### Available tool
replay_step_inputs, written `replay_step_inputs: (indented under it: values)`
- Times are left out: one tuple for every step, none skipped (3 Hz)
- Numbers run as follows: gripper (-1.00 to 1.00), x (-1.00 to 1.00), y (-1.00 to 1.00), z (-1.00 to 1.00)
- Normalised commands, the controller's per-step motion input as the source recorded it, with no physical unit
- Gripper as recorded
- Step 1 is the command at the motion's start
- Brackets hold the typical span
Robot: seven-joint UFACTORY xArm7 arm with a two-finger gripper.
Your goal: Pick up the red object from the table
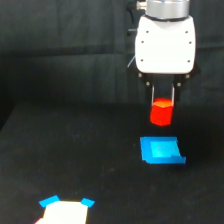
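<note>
The red object (161,113) is held upright, its orange top upward and its long axis vertical, between the closed-in fingers of the pincer (162,100), lifted clear of the table (75,150) above the flat blue piece (160,150).
</note>
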Motion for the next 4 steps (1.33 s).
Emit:
replay_step_inputs:
  values:
    - [-0.73, -0.35, -0.79, 0.24]
    - [-0.78, 0.24, -0.35, -0.71]
    - [-1.0, -0.06, 0.3, -0.61]
    - [-0.95, 0.22, 0.03, -0.1]
